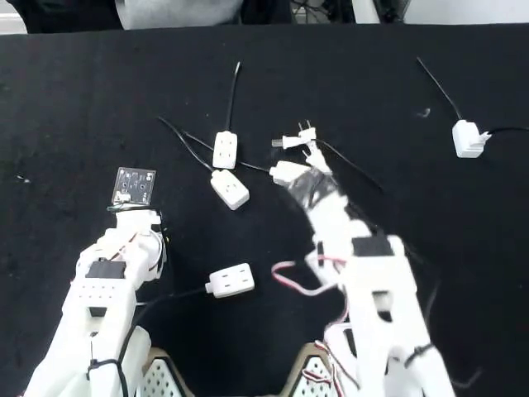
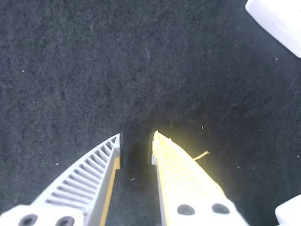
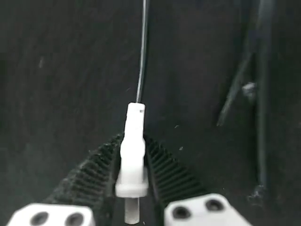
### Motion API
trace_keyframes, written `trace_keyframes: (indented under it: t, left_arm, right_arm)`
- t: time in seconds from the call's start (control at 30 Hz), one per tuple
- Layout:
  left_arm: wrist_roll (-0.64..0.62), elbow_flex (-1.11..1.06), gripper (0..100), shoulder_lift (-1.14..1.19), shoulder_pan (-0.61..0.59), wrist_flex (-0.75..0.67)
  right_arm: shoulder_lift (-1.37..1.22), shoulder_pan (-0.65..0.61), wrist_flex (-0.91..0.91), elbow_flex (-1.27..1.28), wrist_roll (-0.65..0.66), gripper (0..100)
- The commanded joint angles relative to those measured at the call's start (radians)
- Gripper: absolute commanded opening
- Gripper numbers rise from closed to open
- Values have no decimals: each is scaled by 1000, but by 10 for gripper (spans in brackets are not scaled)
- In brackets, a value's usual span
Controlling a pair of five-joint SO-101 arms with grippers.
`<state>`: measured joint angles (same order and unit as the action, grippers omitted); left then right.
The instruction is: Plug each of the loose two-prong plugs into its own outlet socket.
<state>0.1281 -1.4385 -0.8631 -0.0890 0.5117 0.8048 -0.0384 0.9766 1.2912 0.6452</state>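
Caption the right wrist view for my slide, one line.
Right gripper shut on a white two-prong plug, thin black cord trailing over the black table.

The left gripper (image 2: 136, 137) hangs over the black surface (image 2: 84, 66), its fingers (image 2: 176, 165) a narrow gap apart, a white plastic piece (image 2: 277, 19) beyond.

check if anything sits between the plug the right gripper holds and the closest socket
Nothing solid. The right gripper is shut on a plug, and the nearest outlet socket lies close beside it. Only a thin black cord lies flat across the gap; it probably won't block the move but could snag.
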Motion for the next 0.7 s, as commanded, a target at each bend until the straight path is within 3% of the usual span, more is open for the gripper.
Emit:
trace_keyframes:
  t: [0.0, 0.23, 0.43, 0.67]
  left_arm:
    - [-2, 8, 120, -14, 8, -17]
    - [-2, 8, 120, -14, 8, -17]
    - [-2, 8, 120, -14, 8, -15]
    - [-2, 7, 120, -15, 8, -12]
  right_arm:
    - [85, 21, 57, 33, 63, 33]
    - [90, 20, 233, -130, 120, 279]
    - [90, 20, 276, -245, 130, 276]
    - [90, 9, 11, -96, 133, 181]
